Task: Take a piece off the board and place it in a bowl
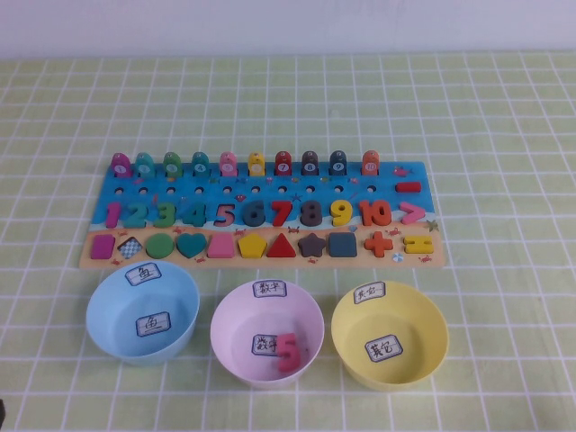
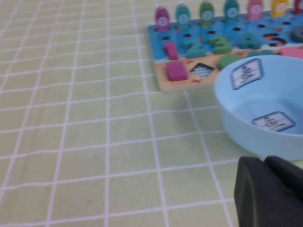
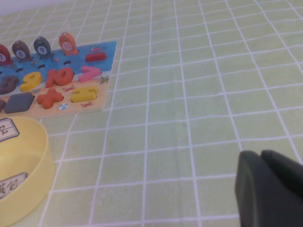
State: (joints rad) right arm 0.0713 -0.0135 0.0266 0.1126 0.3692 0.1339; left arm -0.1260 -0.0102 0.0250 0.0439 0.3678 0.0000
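Note:
The pink-red digit "5" [image 1: 287,351] lies inside the pale pink-lilac bowl [image 1: 236,315], next to the label on its floor. The bowl stands in front of the middle of the long blue puzzle board [image 1: 270,189]. The board's "5" place [image 1: 225,214] shows only a flat dark red outline. Only a tip of my left gripper shows in the high view, at the lower left edge. My left gripper [image 2: 265,163] is shut and empty, low over the cloth near the light blue bowl [image 2: 246,127]. My right gripper [image 3: 260,156] is shut and empty, over bare cloth to the right of the yellow bowl [image 3: 28,161].
The light blue bowl [image 1: 108,306] stands left of the pink bowl and the yellow bowl [image 1: 423,324] right of it, all three close to the board's front edge. A green checked cloth covers the table on all sides of them.

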